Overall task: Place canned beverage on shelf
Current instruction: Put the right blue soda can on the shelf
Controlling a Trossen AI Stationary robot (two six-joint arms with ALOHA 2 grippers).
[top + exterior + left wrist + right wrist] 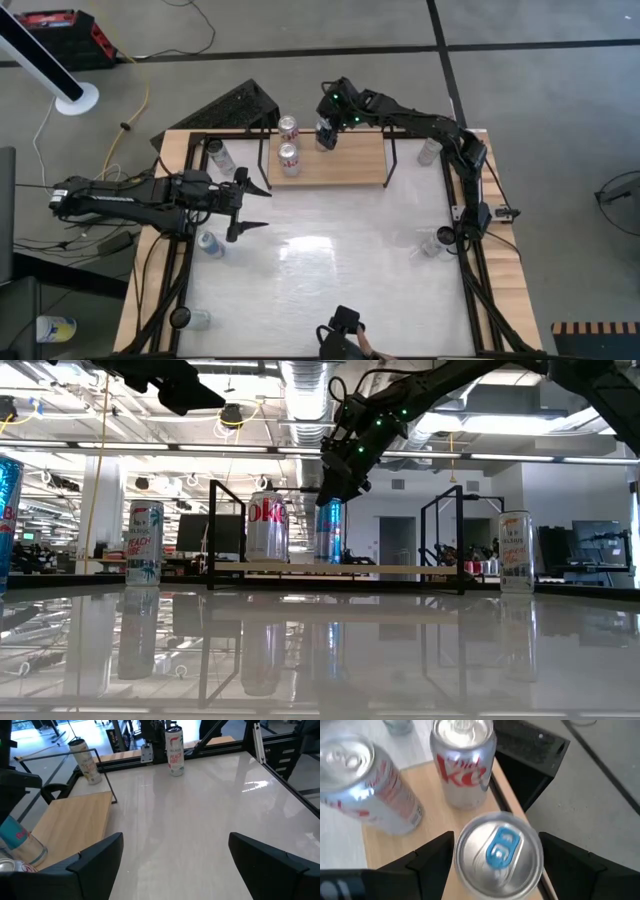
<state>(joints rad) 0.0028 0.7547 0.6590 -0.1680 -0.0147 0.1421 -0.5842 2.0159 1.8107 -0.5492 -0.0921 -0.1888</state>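
Observation:
The shelf (340, 162) is a light-wood board with black end rails at the table's far side. Two silver-and-red cans (288, 128) (289, 158) stand on its left end. My right gripper (327, 132) is part open around a blue-and-silver can (497, 854) next to them, over the shelf's far edge; the low view shows this can (328, 532) under the gripper (338, 478). My left gripper (252, 206) is open and empty above the table's left part, in front of the shelf; its wrist view (172, 870) shows nothing between the fingers. My right gripper has the can's top between its two part-open fingers (434, 856), one on each side. The fingers come from above, pointing down. The can is upright, and its bottom (328, 560) looks level with the shelf board.
Loose cans (210, 243) stand about the table: far left (222, 156), beside my left arm, near left (197, 318), far right (430, 150) and right (432, 243). The shelf's right half (360, 160) is bare. A person's hand with a controller (345, 335) shows at the near edge.

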